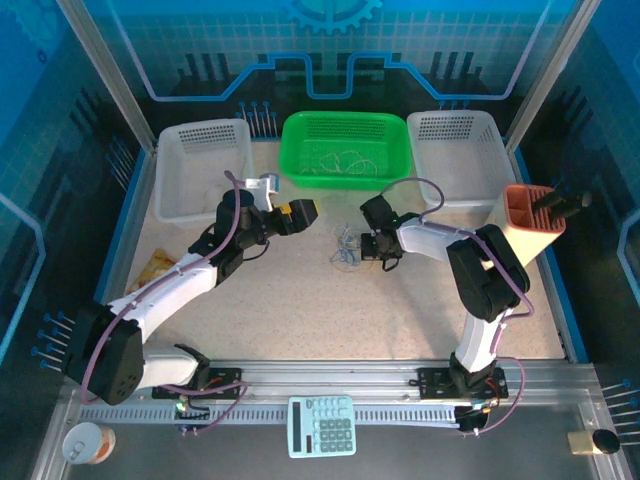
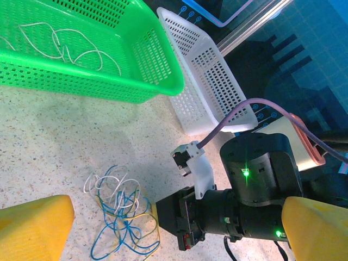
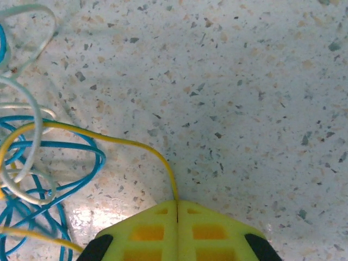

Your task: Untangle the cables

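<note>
The cables (image 1: 345, 248) lie as one small tangle of blue, yellow and white cords on the speckled table, between the two grippers. My right gripper (image 3: 177, 205) is low at the tangle's right side, its yellow fingers pressed together on a yellow cable (image 3: 109, 138) that runs left into the blue cable (image 3: 65, 147) and white cable (image 3: 30, 117) loops. From above, the right gripper (image 1: 365, 245) touches the tangle's edge. My left gripper (image 1: 300, 212) hangs open up and to the left of the tangle (image 2: 122, 215), with nothing between its fingers (image 2: 32, 231). More whitish cables (image 2: 65, 46) lie in the green basket (image 2: 109, 81).
The green basket (image 1: 345, 122) stands at the back centre, flanked by a white basket (image 1: 200, 175) on the left and another white basket (image 1: 455, 160) on the right. An orange holder (image 1: 530, 222) stands at the right, a snack packet (image 1: 155, 268) at the left, a calculator (image 1: 322, 425) in front.
</note>
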### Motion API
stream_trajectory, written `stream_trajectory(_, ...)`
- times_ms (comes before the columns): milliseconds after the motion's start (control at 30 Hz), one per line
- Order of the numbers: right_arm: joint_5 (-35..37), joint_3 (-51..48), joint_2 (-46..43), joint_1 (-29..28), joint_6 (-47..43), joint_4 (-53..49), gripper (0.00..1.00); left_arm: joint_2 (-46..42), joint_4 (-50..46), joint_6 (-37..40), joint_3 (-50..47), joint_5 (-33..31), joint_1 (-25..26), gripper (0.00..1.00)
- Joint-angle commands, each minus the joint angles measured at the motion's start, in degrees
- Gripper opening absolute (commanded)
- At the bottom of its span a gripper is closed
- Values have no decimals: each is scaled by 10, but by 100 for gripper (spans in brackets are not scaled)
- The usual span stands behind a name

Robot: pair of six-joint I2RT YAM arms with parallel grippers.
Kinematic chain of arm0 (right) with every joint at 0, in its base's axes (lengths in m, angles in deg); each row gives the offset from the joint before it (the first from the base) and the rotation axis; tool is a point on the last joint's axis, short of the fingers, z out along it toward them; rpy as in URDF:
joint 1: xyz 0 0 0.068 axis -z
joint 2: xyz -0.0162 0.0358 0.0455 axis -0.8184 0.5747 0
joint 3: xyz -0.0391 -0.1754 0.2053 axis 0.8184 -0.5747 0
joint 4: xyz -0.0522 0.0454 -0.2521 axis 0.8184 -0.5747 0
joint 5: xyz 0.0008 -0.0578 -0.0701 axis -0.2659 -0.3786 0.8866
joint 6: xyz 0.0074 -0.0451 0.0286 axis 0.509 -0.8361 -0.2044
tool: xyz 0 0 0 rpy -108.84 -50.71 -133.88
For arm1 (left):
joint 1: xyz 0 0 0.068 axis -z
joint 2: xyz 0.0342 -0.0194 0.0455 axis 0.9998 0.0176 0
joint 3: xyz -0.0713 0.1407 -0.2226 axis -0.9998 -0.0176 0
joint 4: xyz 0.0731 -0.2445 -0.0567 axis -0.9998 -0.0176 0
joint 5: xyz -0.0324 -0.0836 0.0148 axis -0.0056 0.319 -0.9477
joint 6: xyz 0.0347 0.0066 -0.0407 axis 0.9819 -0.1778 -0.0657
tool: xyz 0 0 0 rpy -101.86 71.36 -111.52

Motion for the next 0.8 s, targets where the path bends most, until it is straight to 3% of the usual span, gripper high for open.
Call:
stream_trajectory(0, -14, -12, -27, -6, -3, 1, 0, -16, 7, 7, -3, -6, 2, 99)
stream_trajectory(467, -3, -4, -181, -3, -25, -6, 0, -20, -13, 18, 13, 1, 2, 99)
stream_trajectory(767, -80, 9, -256, -5, -51, 26, 0, -15, -16, 26, 13, 22, 2, 99)
